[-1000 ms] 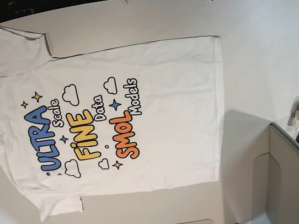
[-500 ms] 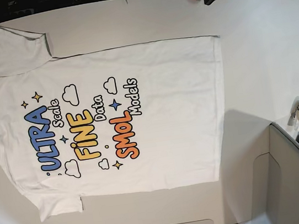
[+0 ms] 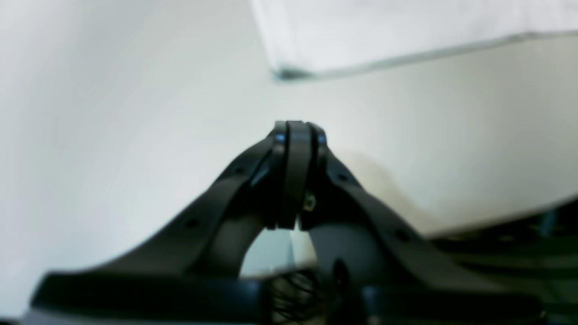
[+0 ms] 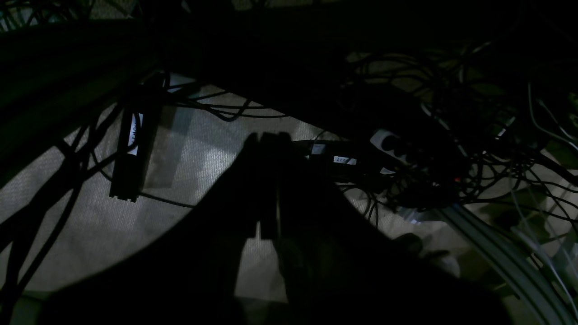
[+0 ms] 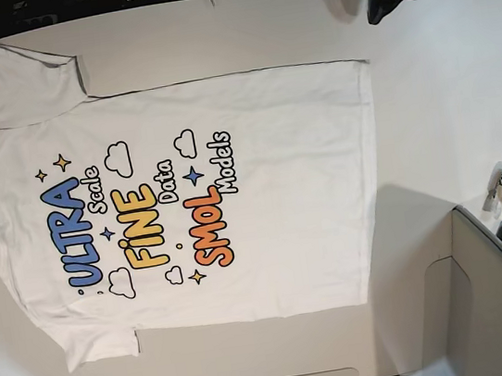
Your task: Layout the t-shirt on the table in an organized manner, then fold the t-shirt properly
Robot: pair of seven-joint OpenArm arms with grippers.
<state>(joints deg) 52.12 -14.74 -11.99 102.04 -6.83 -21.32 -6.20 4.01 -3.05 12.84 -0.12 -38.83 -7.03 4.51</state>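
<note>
The t-shirt [image 5: 187, 202] lies spread flat, print side up, on the table [image 5: 444, 95], collar end toward the base view's left edge, hem toward its right. Both sleeves are laid out; the body shows no folds.

Left gripper [image 5: 378, 9]: over the table's far edge, beyond the t-shirt's far hem corner, apart from the fabric and not touching it. In the left wrist view the left gripper [image 3: 295, 131] has its jaws pressed together with nothing between them; the t-shirt's corner [image 3: 361, 36] appears ahead of the fingertips with bare table [image 3: 135, 113] in between.

Right gripper [image 4: 268, 140]: off the table, away from the t-shirt, over a floor with cables [image 4: 451, 149] and a power strip [image 4: 128, 158]. The view is dark; its jaws appear closed together, holding nothing
</note>
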